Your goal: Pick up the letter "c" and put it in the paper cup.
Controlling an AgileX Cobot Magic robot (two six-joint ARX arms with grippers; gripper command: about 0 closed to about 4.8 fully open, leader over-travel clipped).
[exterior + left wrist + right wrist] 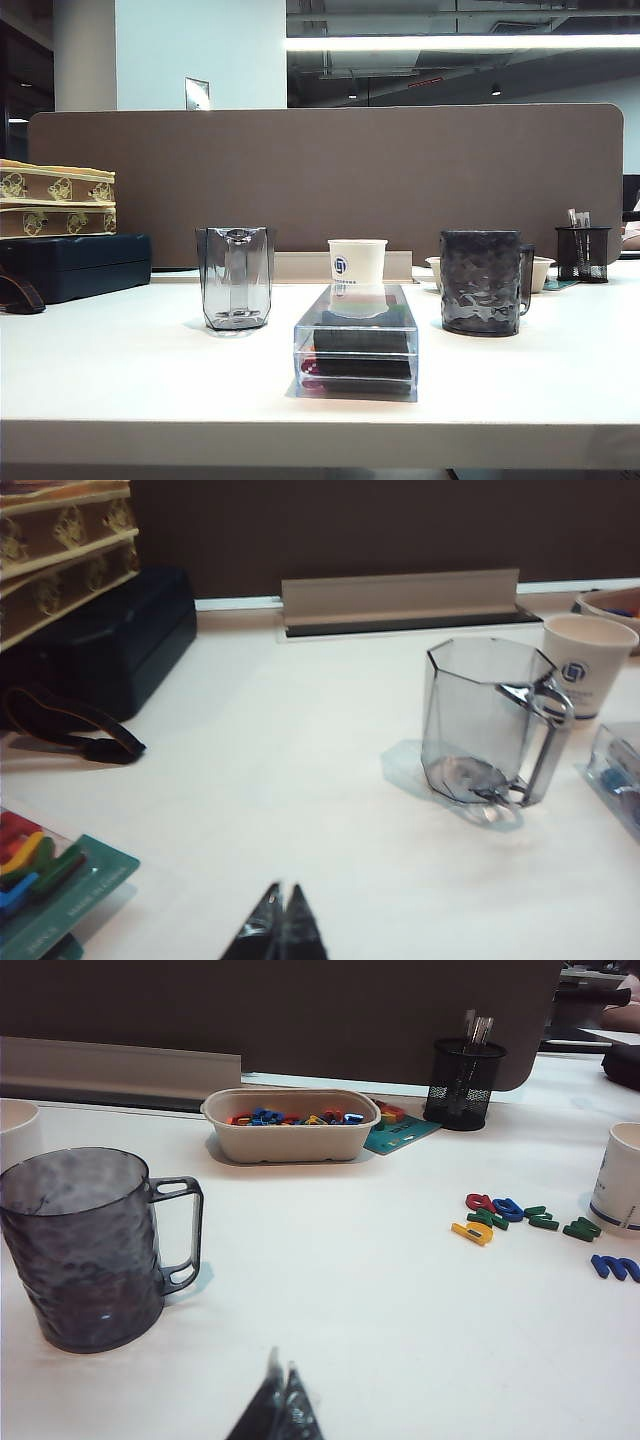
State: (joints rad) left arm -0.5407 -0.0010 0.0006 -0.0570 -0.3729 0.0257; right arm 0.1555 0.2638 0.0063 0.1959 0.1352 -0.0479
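Note:
The white paper cup with a blue logo stands mid-table behind a clear box; the left wrist view shows the paper cup beyond a clear grey glass. In the right wrist view a small red rounded piece, the letter "c", lies among loose coloured letters on the table, far from both grippers. My left gripper is shut and empty over bare table, short of the glass. My right gripper is shut and empty beside the dark mug. Neither arm shows in the exterior view.
A clear plastic box lies in front of the cup. A beige bowl of letters, a mesh pen holder and another white cup stand further off. A dark case and a green letter pack sit on the left side.

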